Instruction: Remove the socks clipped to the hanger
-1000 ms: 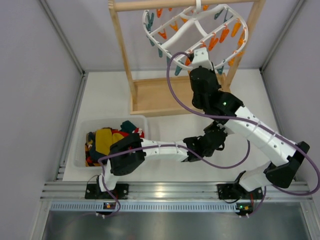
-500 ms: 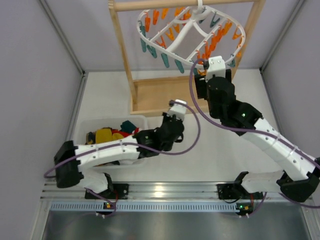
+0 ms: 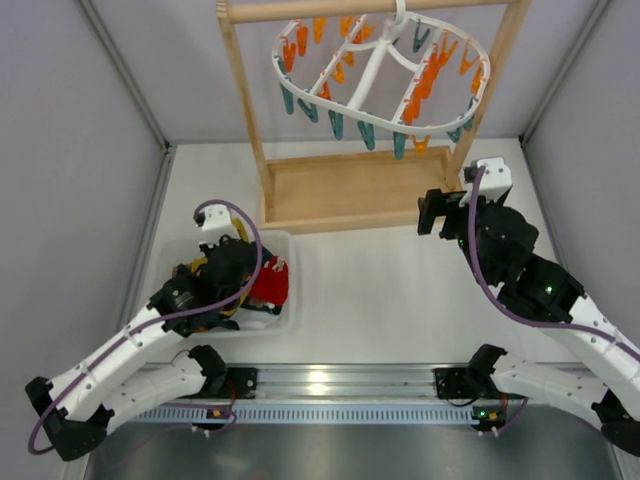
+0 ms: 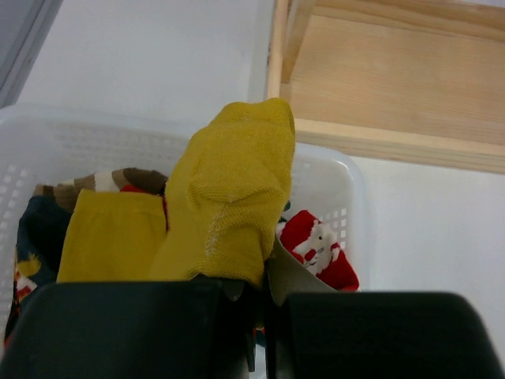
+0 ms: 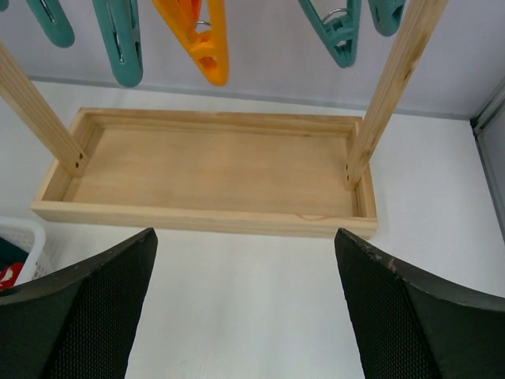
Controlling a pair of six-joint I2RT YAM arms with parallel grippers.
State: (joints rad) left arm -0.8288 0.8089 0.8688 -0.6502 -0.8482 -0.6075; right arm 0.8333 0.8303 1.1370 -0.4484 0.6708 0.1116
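The hanger (image 3: 372,62) hangs bare at the far edge of the table (image 3: 400,290), left gripper (image 4: 260,288) clamped on a mustard sock (image 4: 229,189) over the near-left basket (image 4: 341,183), right gripper (image 5: 245,316) splayed empty, so we reckon only the drop remains.

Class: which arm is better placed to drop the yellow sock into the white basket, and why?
Left. The left gripper holds the yellow sock above the basket; the right gripper is open, facing the wooden stand.

Open table (image 3: 390,290) before wooden stand (image 3: 340,190); hanger (image 3: 378,58) with pegs crowds above
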